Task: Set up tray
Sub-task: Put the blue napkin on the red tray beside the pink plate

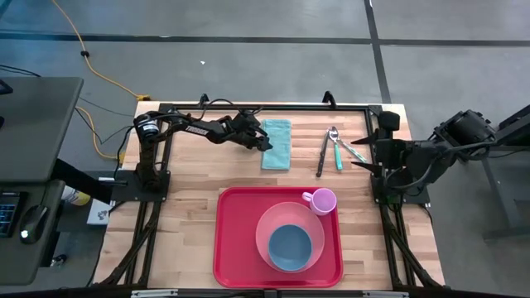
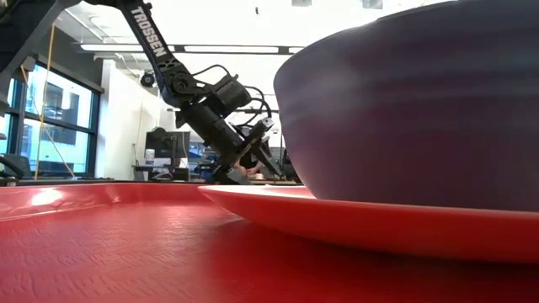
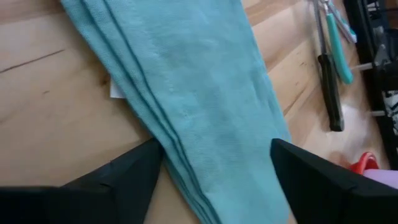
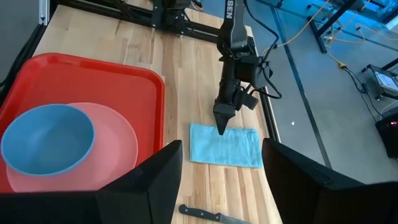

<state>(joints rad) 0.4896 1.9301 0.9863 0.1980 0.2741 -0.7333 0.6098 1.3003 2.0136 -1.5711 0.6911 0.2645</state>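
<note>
The tray is being shown in the lower middle of the high view, with a pink plate lying on it, a blue bowl sitting in the plate, and a pink cup standing at the tray's upper right corner. A folded teal cloth is being left on the bare wood above the tray, its long axis running up and down the frame. Right of it, a knife, a spoon and a teal-handled utensil are lying side by side.

The left gripper is being held at the cloth's left edge, reached in from the upper left of the frame. In the left wrist view its fingers are being kept apart, one on each side of the cloth's layered edge, with the fabric between them and not yet pinched. The cloth's long axis is running across the gap between the fingers, so a closing move would probably catch the folded edge; this is judged to be the step in hand.

The right gripper is being held at the right side of the frame beside the cutlery, its fingers apart and empty. The left arm is clearly the nearer one to the cloth. From the cloth, the tray lies toward the lower middle of the frame.
</note>
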